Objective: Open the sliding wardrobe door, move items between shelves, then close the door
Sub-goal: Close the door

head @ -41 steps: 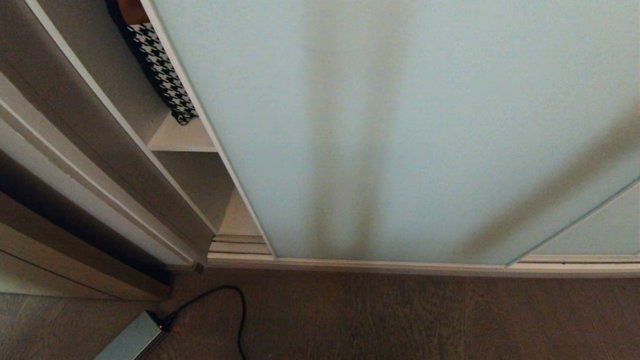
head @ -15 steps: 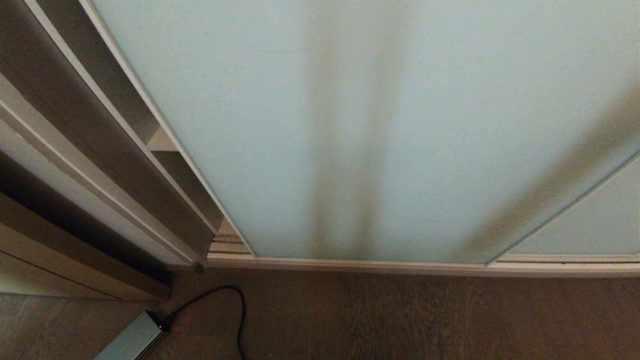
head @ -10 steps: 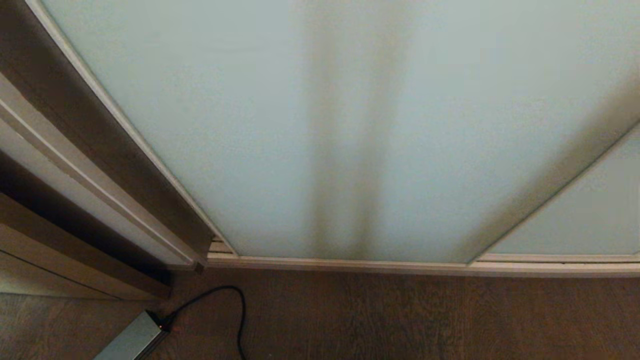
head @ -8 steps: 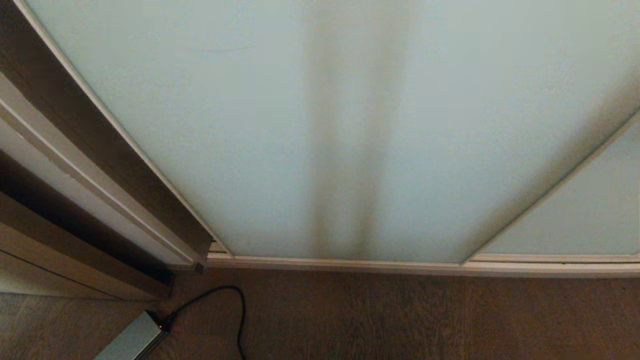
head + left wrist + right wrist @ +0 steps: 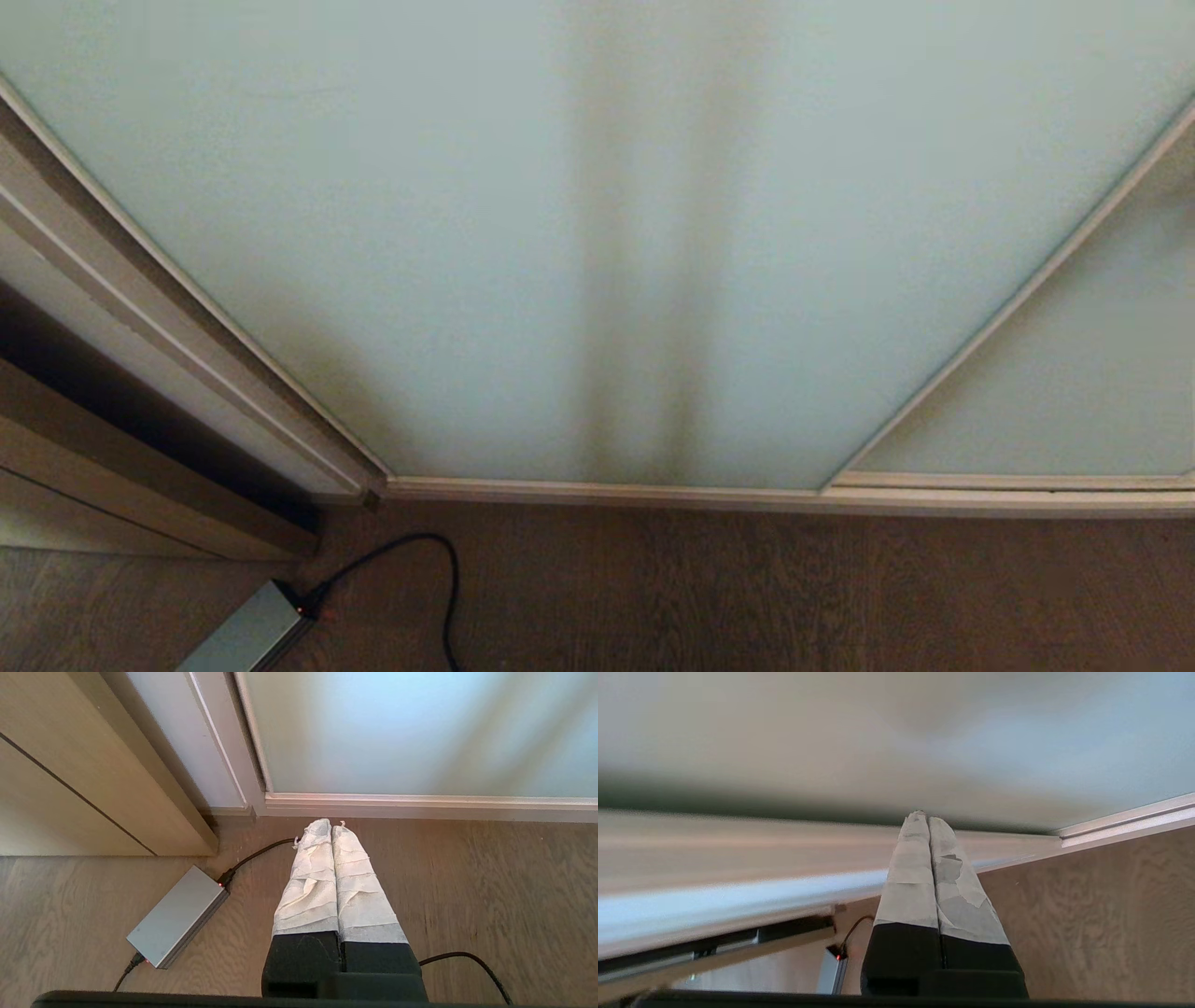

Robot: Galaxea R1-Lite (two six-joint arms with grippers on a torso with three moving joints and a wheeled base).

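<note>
Both pairs of jaws are pressed together on nothing. The right gripper (image 5: 928,817), its fingers wrapped in white tape, sits with its tips at the frosted pale blue-green glass sliding wardrobe door (image 5: 448,215), near the door's cream-white frame — whether it touches cannot be told. The left gripper (image 5: 331,827) hangs idle above the brown wood-grain floor (image 5: 747,597), near a flat grey metal box (image 5: 177,917) with a black cable (image 5: 254,856). In the head view the door meets the wardrobe's side frame, so the closing step looks done. A good finish would be a gentle, level push along the track — no jolt. Shelves and bags are hidden behind the glass.
</note>
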